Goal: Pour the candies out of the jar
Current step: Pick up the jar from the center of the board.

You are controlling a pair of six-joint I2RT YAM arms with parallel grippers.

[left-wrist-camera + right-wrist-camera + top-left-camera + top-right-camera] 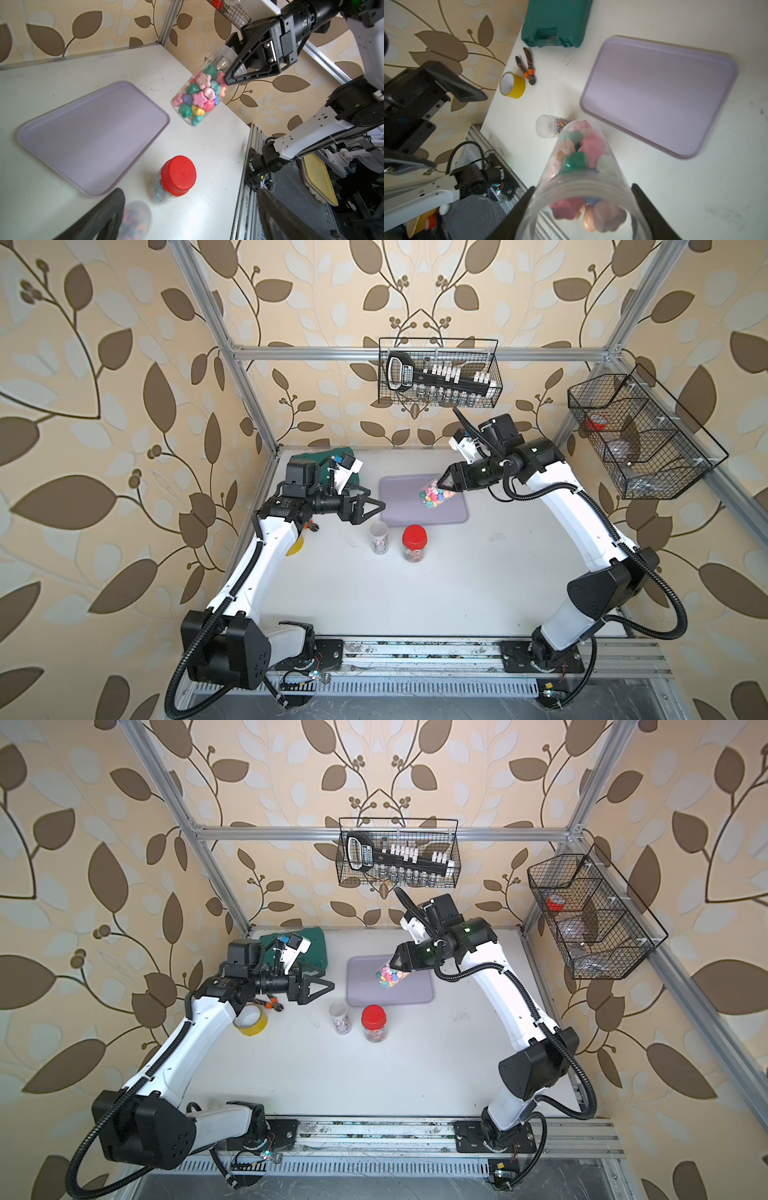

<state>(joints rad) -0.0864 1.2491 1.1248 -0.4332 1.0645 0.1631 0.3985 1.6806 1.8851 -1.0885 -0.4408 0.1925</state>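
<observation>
While the right gripper (441, 486) clamps the clear jar (433, 499) aslant in the air over the middle of the lilac tray (399, 493) in both top views, the left gripper (376, 498) hangs spread and empty by the left end. From the left wrist, star-shaped candies (199, 97) lie heaped toward the jar's low, closed end. From the right wrist, fingers (517, 214) flank the threaded neck. The jar is likely light, stiff, slick plastic, best held there.

Left end effector (376, 498) spread wide, right end effector (583, 186) gripping
</observation>
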